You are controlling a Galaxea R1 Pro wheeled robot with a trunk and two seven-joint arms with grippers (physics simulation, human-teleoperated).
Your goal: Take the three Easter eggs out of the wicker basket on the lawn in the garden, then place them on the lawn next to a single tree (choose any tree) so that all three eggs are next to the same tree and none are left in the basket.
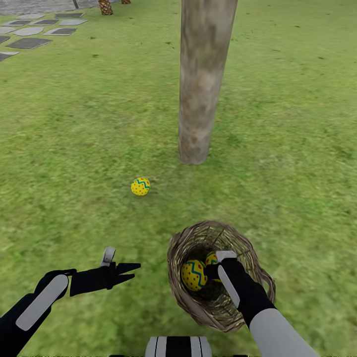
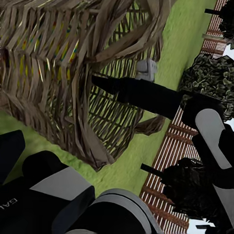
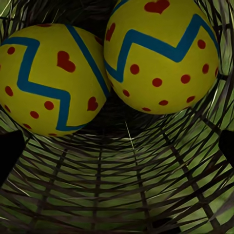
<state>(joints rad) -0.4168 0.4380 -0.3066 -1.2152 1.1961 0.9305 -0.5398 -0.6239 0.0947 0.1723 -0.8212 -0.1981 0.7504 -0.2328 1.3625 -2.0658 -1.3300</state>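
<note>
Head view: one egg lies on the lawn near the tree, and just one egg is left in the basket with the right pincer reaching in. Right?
Not quite. Two eggs are left in the wicker basket, not one: the right wrist view shows both, one egg beside another egg. The rest holds: a third egg lies on the lawn near the tree, and the right pincer reaches in.

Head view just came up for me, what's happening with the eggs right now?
One Easter egg already lies on the lawn near the tree. Two eggs are still in the wicker basket. The right tool reaches down inside the basket beside them, holding nothing. The left tool hangs open and empty left of the basket.
</note>
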